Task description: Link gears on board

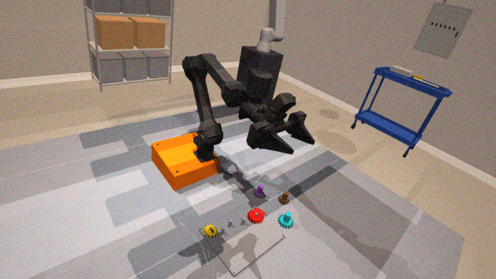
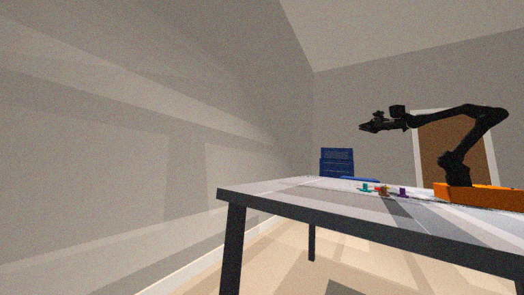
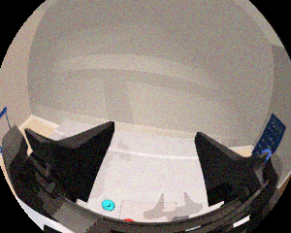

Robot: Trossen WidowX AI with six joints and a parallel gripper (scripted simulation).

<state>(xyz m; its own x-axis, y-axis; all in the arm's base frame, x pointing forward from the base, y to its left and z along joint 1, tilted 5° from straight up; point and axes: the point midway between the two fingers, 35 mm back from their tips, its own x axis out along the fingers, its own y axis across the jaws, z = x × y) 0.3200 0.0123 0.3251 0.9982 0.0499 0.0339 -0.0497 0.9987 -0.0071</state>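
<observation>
The red gear (image 1: 256,216) (image 3: 128,220) and the yellow gear (image 1: 210,230) sit on the grey board (image 1: 234,256) (image 3: 136,210). Between them stand short bare pegs, including one peg (image 1: 230,223) and another peg (image 1: 243,221). Three loose gears with upright knobs stand off the board: a purple gear (image 1: 259,192) (image 2: 402,193), a brown gear (image 1: 283,198) (image 2: 383,191) and a teal gear (image 1: 285,221) (image 2: 365,188) (image 3: 108,205). My gripper (image 1: 303,147) (image 2: 359,126) (image 3: 157,131) is open and empty, high above the table, fingers pointing roughly level.
The arm stands on an orange base (image 1: 186,159) (image 2: 482,197) on the patterned table (image 1: 431,232) (image 2: 270,194). Behind the table are a shelf rack with boxes, a grey arm on a dark pedestal (image 1: 243,66) and a blue cart (image 1: 389,128).
</observation>
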